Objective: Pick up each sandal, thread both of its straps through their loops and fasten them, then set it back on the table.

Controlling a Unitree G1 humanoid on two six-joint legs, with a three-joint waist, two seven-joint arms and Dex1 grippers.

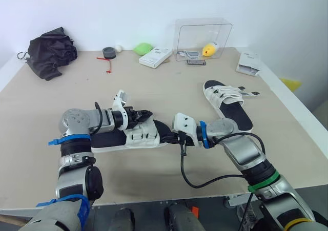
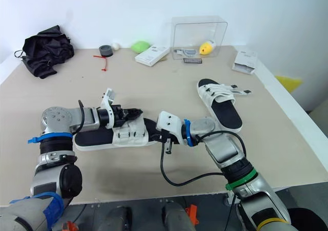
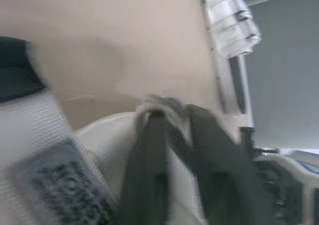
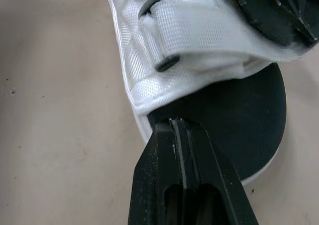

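Observation:
A white-strapped sandal with a black sole [image 1: 130,138] lies flat on the table's near middle. My left gripper [image 1: 144,115] is over its straps, slightly open at a white strap [image 3: 167,110]; that wrist view is blurred. My right gripper [image 4: 175,126] is shut with nothing between its fingers. Its tips press on the sole's rim at the sandal's right end [image 1: 165,138]. The second sandal [image 1: 228,104] lies apart on the right, with its straps [image 1: 245,91] trailing loose to its right.
Along the far edge are a black bag [image 1: 50,51], a tape roll [image 1: 108,52], a red tie [image 1: 105,60], a green object [image 1: 143,48], a white box [image 1: 156,57] and a clear case [image 1: 202,39]. Another white box [image 1: 248,64] sits far right.

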